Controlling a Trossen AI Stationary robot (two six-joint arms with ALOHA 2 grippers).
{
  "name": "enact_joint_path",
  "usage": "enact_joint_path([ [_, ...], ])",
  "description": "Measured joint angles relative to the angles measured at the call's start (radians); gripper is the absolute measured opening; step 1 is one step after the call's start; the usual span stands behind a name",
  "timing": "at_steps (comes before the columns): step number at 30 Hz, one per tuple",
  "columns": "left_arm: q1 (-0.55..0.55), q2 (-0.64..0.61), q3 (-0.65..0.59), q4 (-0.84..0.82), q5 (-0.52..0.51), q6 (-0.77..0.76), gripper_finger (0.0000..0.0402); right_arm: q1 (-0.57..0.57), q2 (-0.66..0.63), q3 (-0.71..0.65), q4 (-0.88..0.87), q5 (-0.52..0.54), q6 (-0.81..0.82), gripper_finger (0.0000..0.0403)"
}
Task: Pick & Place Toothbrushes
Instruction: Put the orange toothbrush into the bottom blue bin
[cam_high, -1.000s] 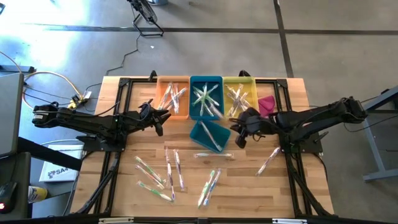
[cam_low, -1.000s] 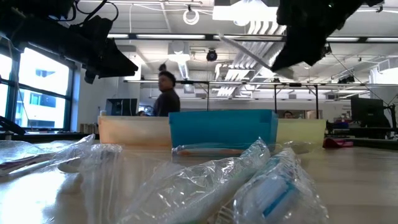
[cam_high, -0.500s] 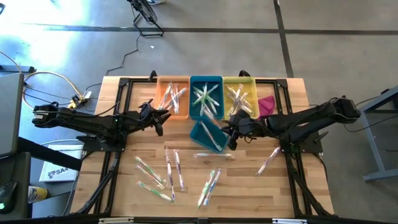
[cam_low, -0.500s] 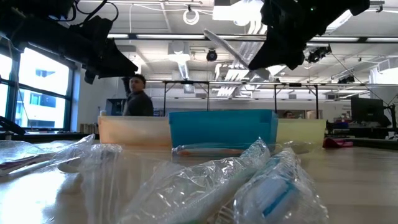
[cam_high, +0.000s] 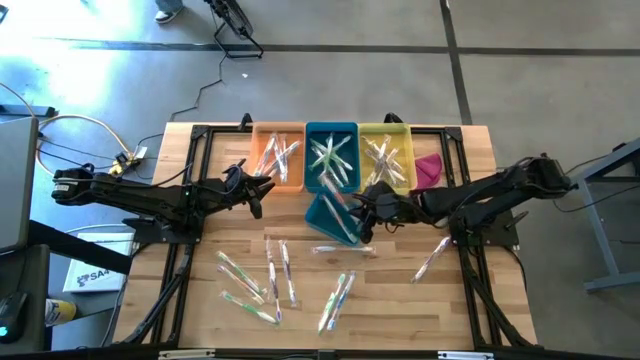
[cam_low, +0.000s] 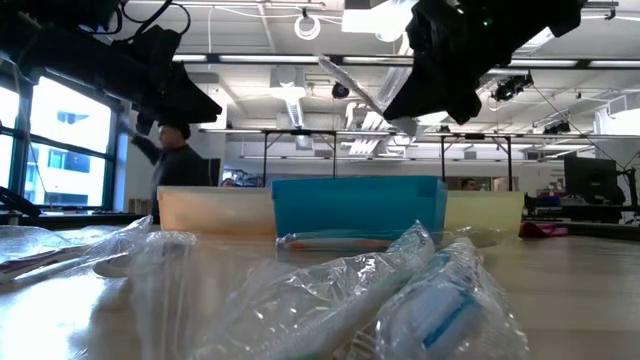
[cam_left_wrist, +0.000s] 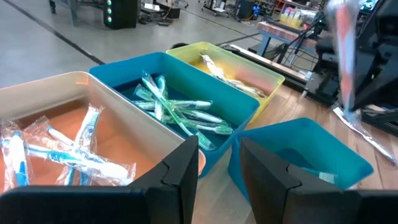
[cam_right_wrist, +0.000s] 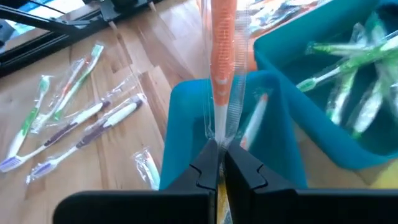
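My right gripper (cam_high: 364, 206) (cam_right_wrist: 219, 163) is shut on an orange-handled toothbrush in a clear wrapper (cam_right_wrist: 222, 68) (cam_low: 358, 88), above the tilted near blue bin (cam_high: 334, 217). My left gripper (cam_high: 258, 188) (cam_left_wrist: 217, 167) hangs open near the orange bin (cam_high: 280, 160), with nothing between its fingers. Several wrapped toothbrushes (cam_high: 272, 272) (cam_high: 338, 298) lie flat on the wooden table; one (cam_high: 432, 258) lies to the right. More fill the orange bin, the far blue bin (cam_high: 332, 156) and the yellow bin (cam_high: 385, 154). My right gripper pinches the wrapped toothbrush's near end (cam_right_wrist: 219, 135) between its two fingers. The fingers slant down from the table's right, at a steep angle to the brush. The toothbrush sticks out past the fingertips, lifted clear over the near blue bin (cam_right_wrist: 186, 124).
A pink cloth (cam_high: 428, 168) lies right of the yellow bin. Black frame rails (cam_high: 190, 200) run along both table sides. In the low view, crinkled wrappers (cam_low: 350, 300) fill the foreground, and a person (cam_low: 170, 160) moves in the room behind.
My right gripper has moved toward the table's left edge and sunk a little, carrying the toothbrush from beside the yellow bin to above the near blue bin. The person in the background has walked to the left.
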Motion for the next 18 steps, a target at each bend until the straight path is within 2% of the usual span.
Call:
enact_joint_path([
  [6, 0.000, 0.000, 0.000, 0.002, 0.000, 0.000, 0.0113, 0.011, 0.078, 0.000, 0.011, -0.071, 0.053, 0.0003],
  [18, 0.000, 0.000, 0.000, 0.000, 0.000, 0.000, 0.0113, 0.002, 0.168, 0.000, 0.007, -0.094, 0.054, 0.0012],
])
